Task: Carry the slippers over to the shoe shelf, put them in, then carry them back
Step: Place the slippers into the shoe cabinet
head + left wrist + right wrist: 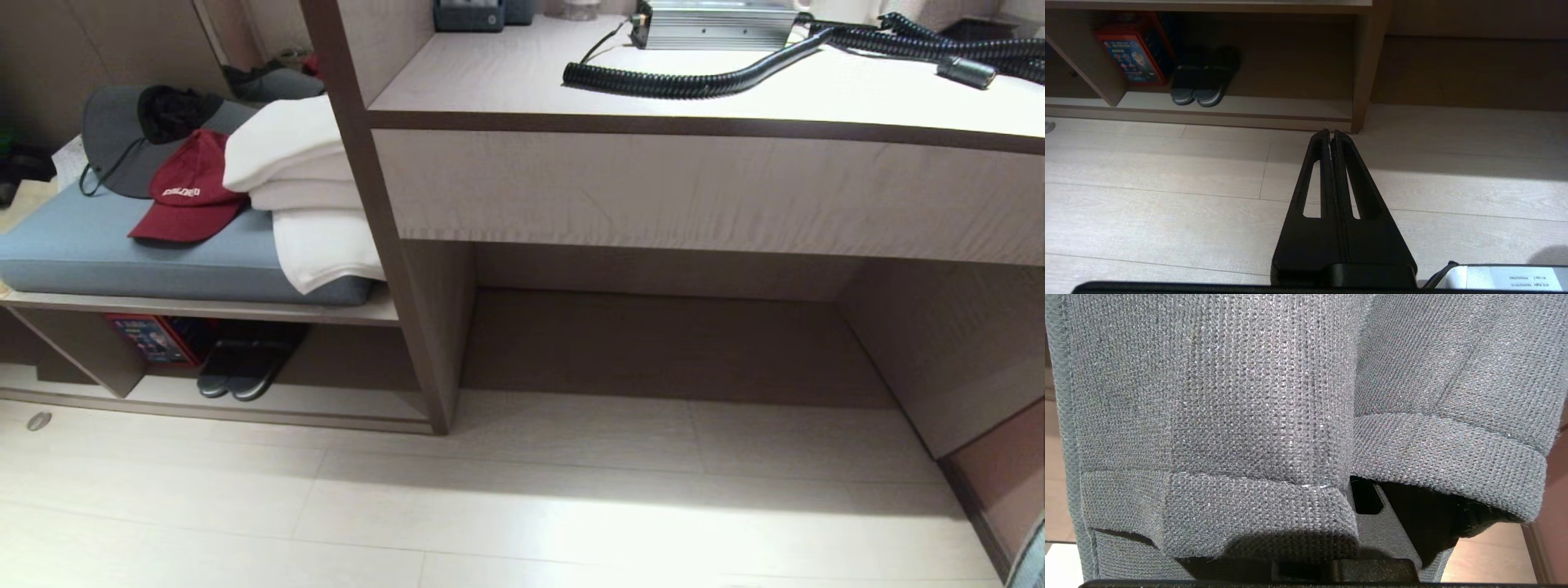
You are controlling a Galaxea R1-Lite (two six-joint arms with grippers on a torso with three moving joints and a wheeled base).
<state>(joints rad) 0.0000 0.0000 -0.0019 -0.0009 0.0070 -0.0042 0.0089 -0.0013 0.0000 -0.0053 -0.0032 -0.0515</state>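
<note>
right gripper (1367,522) clamps slippers (1208,416) | left gripper (1332,132) closed (high over floor (1167,183))

Left pincer (1332,132): long black tapered fingers (1359,192) with slotted cut-outs.

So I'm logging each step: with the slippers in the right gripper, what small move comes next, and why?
Probably drive toward the shoe shelf: the right gripper is shut on the slippers, while that low compartment lies ahead to the robot's left, open beside a darker pair.
</note>
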